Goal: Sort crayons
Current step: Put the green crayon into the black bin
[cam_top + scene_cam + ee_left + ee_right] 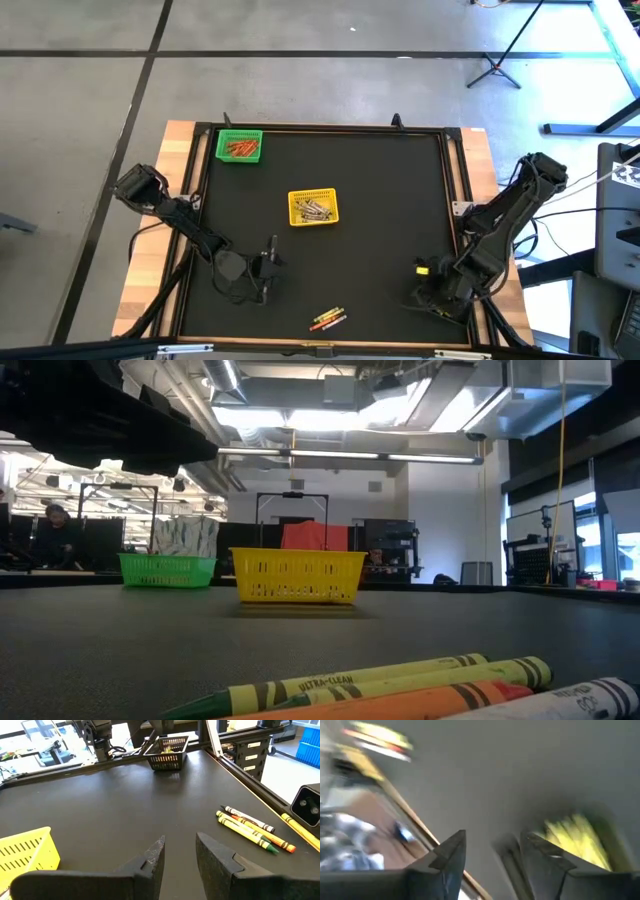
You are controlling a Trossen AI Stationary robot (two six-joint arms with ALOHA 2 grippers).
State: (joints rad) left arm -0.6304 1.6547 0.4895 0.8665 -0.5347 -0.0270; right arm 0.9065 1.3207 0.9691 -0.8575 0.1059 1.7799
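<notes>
My right gripper (418, 297), fingers apart and empty, hangs right of the crayons (328, 319); a hasty sweep may scatter them

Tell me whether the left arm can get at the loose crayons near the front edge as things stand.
Probably yes. The left gripper has its fingers apart with nothing between them, and the crayons lie flat on the table just ahead of it. Bare mat lies between them; the yellow basket sits off to the other side.
</notes>
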